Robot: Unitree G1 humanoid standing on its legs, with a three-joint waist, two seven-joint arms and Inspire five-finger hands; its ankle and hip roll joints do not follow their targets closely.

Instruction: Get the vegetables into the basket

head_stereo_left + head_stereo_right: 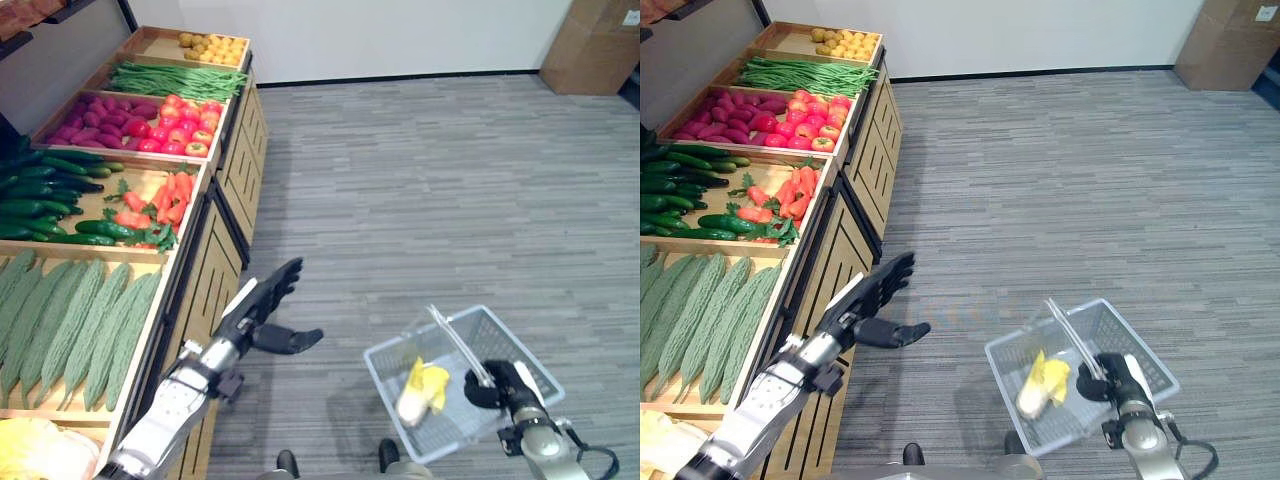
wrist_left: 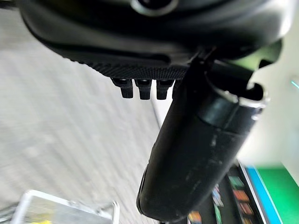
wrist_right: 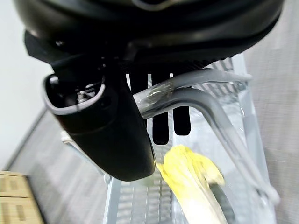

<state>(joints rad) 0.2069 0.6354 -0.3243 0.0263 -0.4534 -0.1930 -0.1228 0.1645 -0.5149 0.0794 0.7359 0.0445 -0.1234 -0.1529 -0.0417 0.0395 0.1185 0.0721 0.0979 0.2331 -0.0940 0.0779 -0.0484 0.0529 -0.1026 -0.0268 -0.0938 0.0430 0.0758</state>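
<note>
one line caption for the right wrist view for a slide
Right hand curled round the basket handles, yellow vegetable lying inside.

The left arm reaches forward from the lower left, its silver-grey forearm angled up and to the right. The left hand (image 1: 262, 306) is held flat in the air, fingers straight and together, pointing up and right, thumb (image 1: 290, 340) stuck out sideways to the right; it holds nothing. The right arm comes in at the lower right corner, wrist bent. The right hand (image 1: 502, 384) has its fingers and thumb curled round the handle (image 3: 187, 93).
</note>
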